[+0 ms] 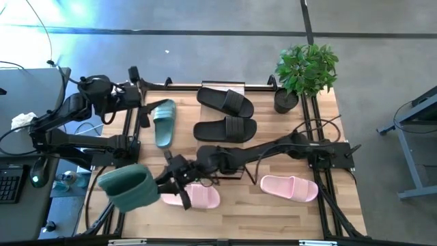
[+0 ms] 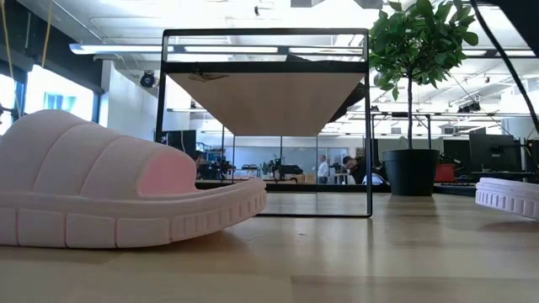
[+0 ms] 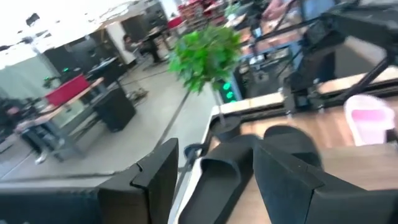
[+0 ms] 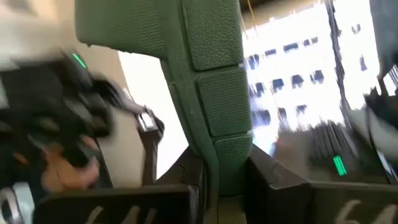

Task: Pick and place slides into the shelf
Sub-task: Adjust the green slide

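My right gripper is shut on a dull green slide, held up over the table's near left corner. The second green slide lies flat on the table beside my left gripper. That gripper stands open at the far left with nothing between its fingers. Two black slides lie side by side at the far middle. Two pale pink slides lie near the front. The shelf, a wood plank on a thin black frame, shows in the low view. My right gripper pinches the green slide's sole between its two fingers, one on each face. The fingers come about level from the table's right side. The slide is lifted clear of the table and rises past the fingers, its strap away from the gripper.
A potted plant stands at the far right corner. Black frame rails run along the table's sides. A desk with a keyboard is beyond the left edge. Bare wood shows between the pink slides and the black ones.
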Controlling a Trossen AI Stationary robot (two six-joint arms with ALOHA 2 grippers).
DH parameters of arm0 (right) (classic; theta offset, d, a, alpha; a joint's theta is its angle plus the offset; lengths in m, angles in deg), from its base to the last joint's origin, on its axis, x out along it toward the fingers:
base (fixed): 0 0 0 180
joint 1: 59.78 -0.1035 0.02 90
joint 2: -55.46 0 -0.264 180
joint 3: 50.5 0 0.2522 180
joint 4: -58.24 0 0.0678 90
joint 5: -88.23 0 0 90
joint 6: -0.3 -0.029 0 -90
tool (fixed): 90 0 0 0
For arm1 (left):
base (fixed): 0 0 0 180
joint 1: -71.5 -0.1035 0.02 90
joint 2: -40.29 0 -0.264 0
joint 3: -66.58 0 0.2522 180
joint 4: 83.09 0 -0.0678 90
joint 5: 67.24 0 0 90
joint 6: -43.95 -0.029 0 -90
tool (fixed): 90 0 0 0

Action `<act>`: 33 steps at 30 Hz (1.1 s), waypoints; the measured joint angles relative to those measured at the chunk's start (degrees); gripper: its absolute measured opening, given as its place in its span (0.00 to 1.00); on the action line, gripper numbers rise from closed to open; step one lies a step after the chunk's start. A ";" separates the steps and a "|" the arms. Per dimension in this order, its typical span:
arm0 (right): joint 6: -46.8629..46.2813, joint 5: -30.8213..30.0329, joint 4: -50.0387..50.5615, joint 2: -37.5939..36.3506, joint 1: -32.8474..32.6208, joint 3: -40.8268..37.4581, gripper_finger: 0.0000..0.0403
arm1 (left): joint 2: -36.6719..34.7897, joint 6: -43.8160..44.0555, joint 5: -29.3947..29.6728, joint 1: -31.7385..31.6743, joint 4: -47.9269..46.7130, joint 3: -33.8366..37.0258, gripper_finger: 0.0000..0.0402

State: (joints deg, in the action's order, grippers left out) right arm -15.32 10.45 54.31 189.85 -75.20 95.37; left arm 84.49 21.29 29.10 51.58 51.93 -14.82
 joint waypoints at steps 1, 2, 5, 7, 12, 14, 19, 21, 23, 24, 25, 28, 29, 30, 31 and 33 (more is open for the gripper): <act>-0.15 0.73 -3.82 0.53 0.50 0.10 0.09 | -0.25 0.33 0.82 0.00 -0.58 0.00 0.47; -0.54 1.63 -6.74 1.07 0.94 0.16 0.09 | -0.56 0.66 1.57 0.00 -1.01 0.00 0.47; -0.65 3.07 -11.57 2.03 2.49 0.18 0.09 | -1.52 1.77 2.19 0.00 -2.94 0.00 0.47; 0.34 3.01 -10.56 1.63 3.56 0.07 0.09 | -1.99 2.24 2.26 0.02 -3.89 0.00 0.47; 6.38 2.70 0.84 -4.41 5.76 0.07 0.09 | -3.37 3.86 2.04 0.04 -5.66 0.00 0.47; 10.78 1.16 5.68 -7.28 5.99 0.16 0.09 | -3.83 3.90 2.02 0.04 -6.42 0.00 0.47; 20.14 -5.62 20.36 -14.01 6.09 0.14 0.09 | -4.37 4.97 1.86 0.04 -7.03 0.00 0.47; 20.92 -6.86 23.40 -15.36 6.57 0.15 0.09 | -4.34 5.38 1.45 0.07 -6.74 0.00 0.47; 21.74 -7.15 24.34 -15.87 7.30 0.18 0.09 | -4.15 5.40 0.71 0.07 -6.69 0.00 0.47; 21.95 -7.31 24.69 -15.89 7.76 0.18 0.09 | -3.83 5.43 0.52 0.07 -6.70 0.00 0.47; 22.15 -7.10 24.18 -16.03 8.29 0.14 0.09 | -3.53 5.43 0.15 0.07 -6.74 0.00 0.47; 23.03 -6.40 25.27 -17.91 10.40 0.03 0.09 | -2.69 5.55 -1.06 0.07 -7.19 0.00 0.47; 22.70 -5.82 26.14 -19.29 11.31 0.03 0.09 | -2.46 5.70 -1.42 0.07 -7.24 0.00 0.47; 22.65 -5.53 26.57 -20.76 12.14 0.03 0.09 | -2.31 6.04 -1.66 0.07 -7.45 0.00 0.47; 22.64 -5.12 26.98 -22.40 12.83 0.03 0.09 | -2.29 6.20 -1.80 0.07 -7.56 0.00 0.47; 22.56 -6.33 29.26 -25.86 14.01 0.23 0.09 | -1.83 6.23 -2.03 0.07 -7.63 0.00 0.47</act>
State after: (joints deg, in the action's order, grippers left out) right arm 7.24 4.12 83.57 163.99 -61.19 95.59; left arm 82.66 27.52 27.07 51.64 44.30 -14.82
